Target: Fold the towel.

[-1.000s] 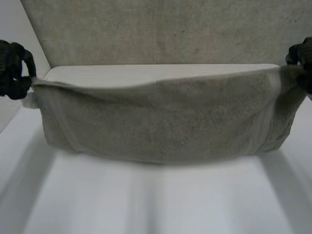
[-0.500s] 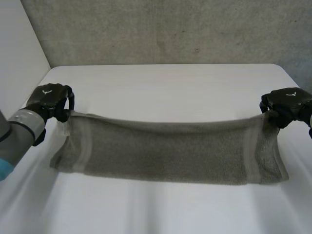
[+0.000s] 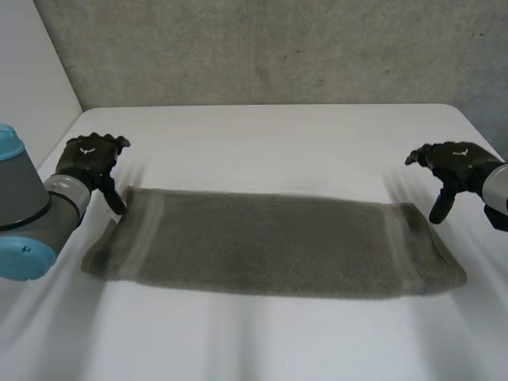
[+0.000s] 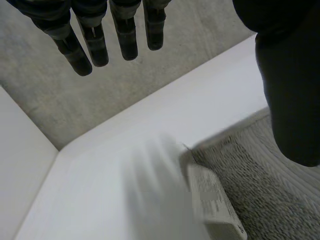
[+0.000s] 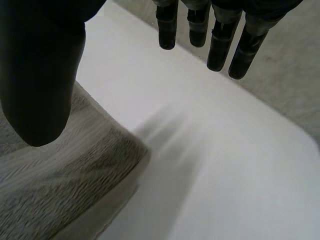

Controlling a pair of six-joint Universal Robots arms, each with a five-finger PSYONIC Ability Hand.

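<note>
The towel (image 3: 270,246) is grey with paler bands, the table (image 3: 278,143) white.

Straight fingers (image 5: 220,47) above towel (image 5: 60,175) corner

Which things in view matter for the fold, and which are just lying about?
For the job:
towel, flat on the white table
left hand, open beside its far left corner
right hand, open beside its far right corner

Not part of it:
white table
grey wall behind
</note>
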